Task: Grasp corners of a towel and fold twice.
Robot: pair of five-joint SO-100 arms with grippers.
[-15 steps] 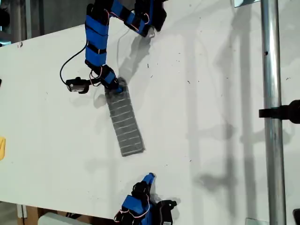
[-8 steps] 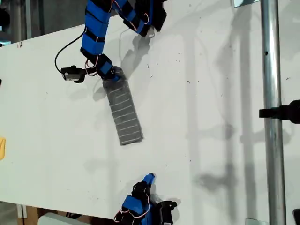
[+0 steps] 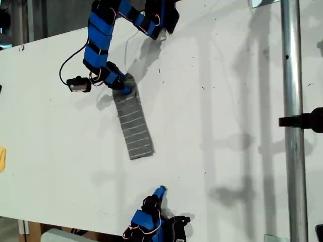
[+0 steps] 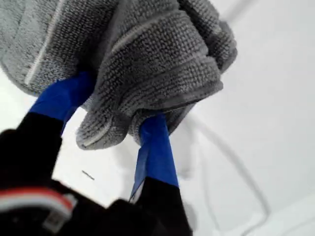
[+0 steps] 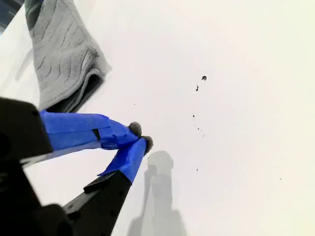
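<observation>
Apparently towel lies lengthwise toward claw.

white table, upright metal pole with black clamp at exterior view's right

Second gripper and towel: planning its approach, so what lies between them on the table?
Only bare white table. The exterior view shows nothing between my second gripper and the towel.
</observation>
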